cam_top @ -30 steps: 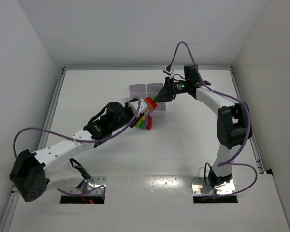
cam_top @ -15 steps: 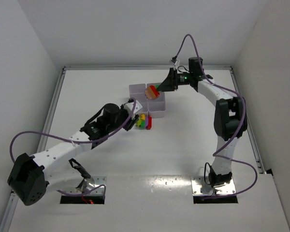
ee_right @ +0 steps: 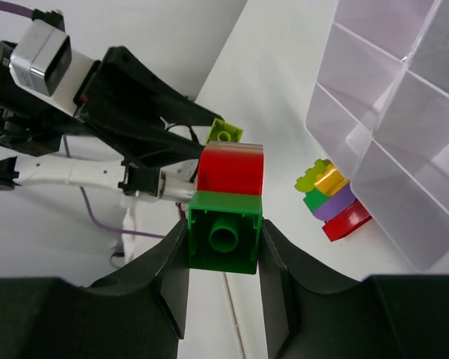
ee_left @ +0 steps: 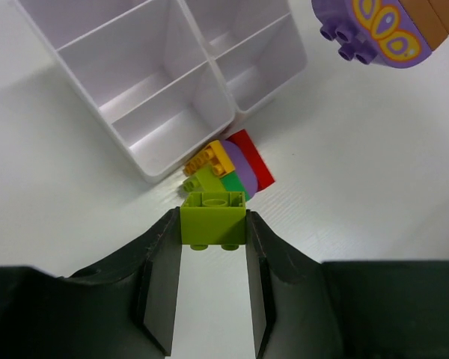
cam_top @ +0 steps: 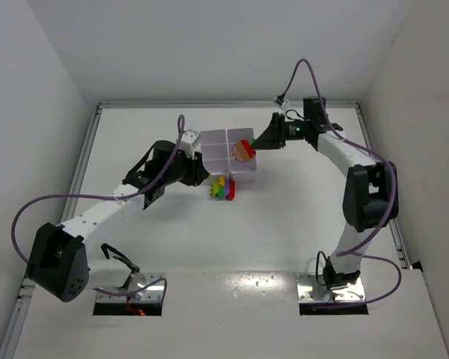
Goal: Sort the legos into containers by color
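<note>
Robot lab, white walled-in table [cam_top: 284,224]

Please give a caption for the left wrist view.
Left gripper holds a lime brick near the brick pile beside the white tray.

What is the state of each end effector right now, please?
Left end effector: closed, holding a lime brick.
Right end effector: closed on a green brick with a red brick attached to it.
</note>
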`<control>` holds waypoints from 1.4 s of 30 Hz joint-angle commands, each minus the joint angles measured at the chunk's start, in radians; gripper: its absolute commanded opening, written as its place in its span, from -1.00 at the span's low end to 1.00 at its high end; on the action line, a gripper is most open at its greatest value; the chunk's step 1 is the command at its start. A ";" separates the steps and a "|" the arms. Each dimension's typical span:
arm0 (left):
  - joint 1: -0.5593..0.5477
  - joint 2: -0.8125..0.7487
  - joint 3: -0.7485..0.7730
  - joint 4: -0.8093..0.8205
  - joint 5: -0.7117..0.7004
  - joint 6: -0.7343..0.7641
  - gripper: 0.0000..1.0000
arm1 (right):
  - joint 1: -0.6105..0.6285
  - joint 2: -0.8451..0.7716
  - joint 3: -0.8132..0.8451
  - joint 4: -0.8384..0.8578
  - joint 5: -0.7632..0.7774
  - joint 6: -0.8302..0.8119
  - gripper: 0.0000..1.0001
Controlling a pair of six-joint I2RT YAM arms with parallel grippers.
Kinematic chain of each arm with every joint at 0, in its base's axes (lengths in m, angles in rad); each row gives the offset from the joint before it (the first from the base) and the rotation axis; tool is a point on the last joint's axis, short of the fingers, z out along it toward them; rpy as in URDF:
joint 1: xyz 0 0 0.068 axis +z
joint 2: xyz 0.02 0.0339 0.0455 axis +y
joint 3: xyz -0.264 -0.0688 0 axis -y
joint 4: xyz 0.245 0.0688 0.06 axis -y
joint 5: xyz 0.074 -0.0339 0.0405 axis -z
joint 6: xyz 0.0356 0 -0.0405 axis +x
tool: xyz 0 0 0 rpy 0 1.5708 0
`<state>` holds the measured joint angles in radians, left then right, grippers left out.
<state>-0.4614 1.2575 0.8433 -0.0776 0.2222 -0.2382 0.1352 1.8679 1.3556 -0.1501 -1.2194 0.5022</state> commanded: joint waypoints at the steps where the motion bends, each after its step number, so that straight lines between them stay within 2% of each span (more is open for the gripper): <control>1: -0.048 0.011 0.054 0.028 -0.041 -0.121 -1.00 | -0.029 -0.093 -0.030 -0.011 0.053 -0.073 -1.00; 4: -0.100 0.057 0.095 0.029 -0.108 -0.170 -1.00 | -0.060 -0.128 -0.030 -0.060 0.127 -0.111 -1.00; 7: -0.164 0.121 0.155 0.038 -0.229 -0.220 -1.00 | -0.085 -0.167 -0.052 -0.075 0.193 -0.132 -1.00; 8: -0.181 0.146 0.178 0.020 -0.318 -0.237 -1.00 | -0.100 -0.167 -0.052 -0.086 0.211 -0.133 -1.00; 11: -0.218 0.252 0.276 -0.019 -0.403 -0.274 -1.00 | -0.134 -0.206 -0.073 -0.095 0.270 -0.142 -1.00; 18: -0.230 0.413 0.422 -0.030 -0.440 -0.302 -1.00 | -0.212 -0.262 -0.128 -0.106 0.322 -0.142 -1.00; 28: -0.240 0.539 0.513 -0.021 -0.471 -0.312 -1.00 | -0.272 -0.291 -0.147 -0.097 0.302 -0.142 -1.00; 42: -0.230 0.654 0.609 0.055 -0.480 -0.274 -1.00 | -0.290 -0.291 -0.165 -0.097 0.293 -0.142 -1.00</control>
<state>-0.6945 1.8938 1.4036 -0.0708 -0.2432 -0.5205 -0.1482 1.6257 1.1873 -0.2733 -0.8982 0.3706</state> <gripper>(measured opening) 0.401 0.370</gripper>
